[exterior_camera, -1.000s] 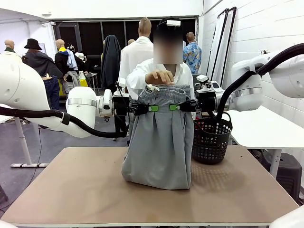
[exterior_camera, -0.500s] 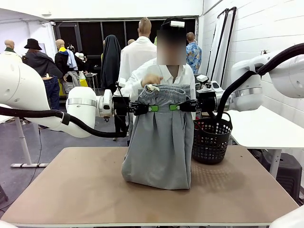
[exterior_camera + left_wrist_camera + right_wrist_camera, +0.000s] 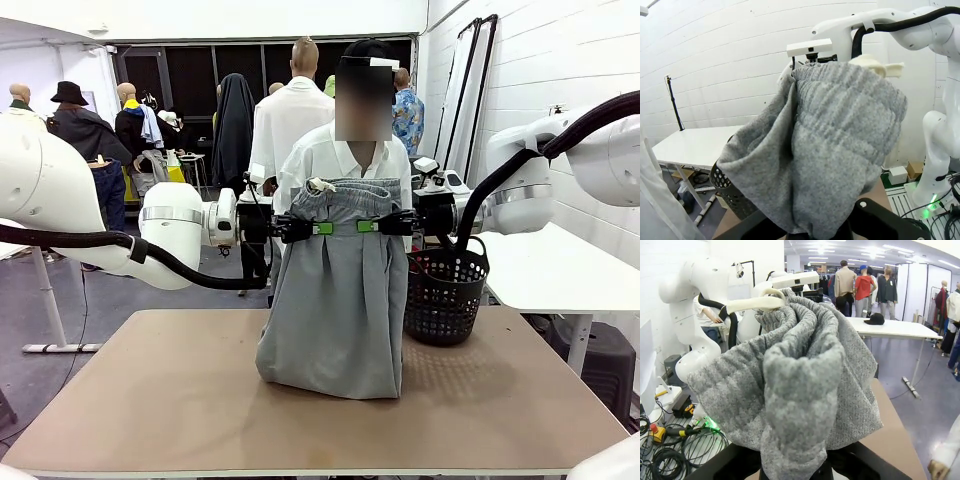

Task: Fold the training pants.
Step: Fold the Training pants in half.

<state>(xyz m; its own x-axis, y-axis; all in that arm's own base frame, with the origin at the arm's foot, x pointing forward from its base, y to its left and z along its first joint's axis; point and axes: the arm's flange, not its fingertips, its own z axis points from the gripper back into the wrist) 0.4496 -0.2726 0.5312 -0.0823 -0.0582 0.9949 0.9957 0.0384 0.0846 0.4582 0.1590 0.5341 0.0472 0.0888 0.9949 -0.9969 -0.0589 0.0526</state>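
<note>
The light grey training pants [image 3: 335, 300] hang upright over the table, their lower end bunched on the tabletop. My left gripper [image 3: 318, 228] is shut on the pants just under the gathered waistband, from the left. From the right, my right gripper [image 3: 368, 226] is shut on the same band of cloth, close beside the left one. A white drawstring end [image 3: 320, 185] lies on the waistband. In the left wrist view the grey fabric [image 3: 830, 150] drapes over the fingers and hides them. The right wrist view likewise has the pants [image 3: 800, 380] covering the fingers.
A black mesh basket [image 3: 445, 290] stands on the table right of the pants, almost touching them. A person in a white shirt [image 3: 340, 155] stands just behind the waistband. The brown table [image 3: 150, 400] has bare room left and front. A white side table [image 3: 560, 270] sits at the right.
The person's hand, which rested on the waistband top a second ago, has drawn back out of sight. Both grippers and the pants have held still.
</note>
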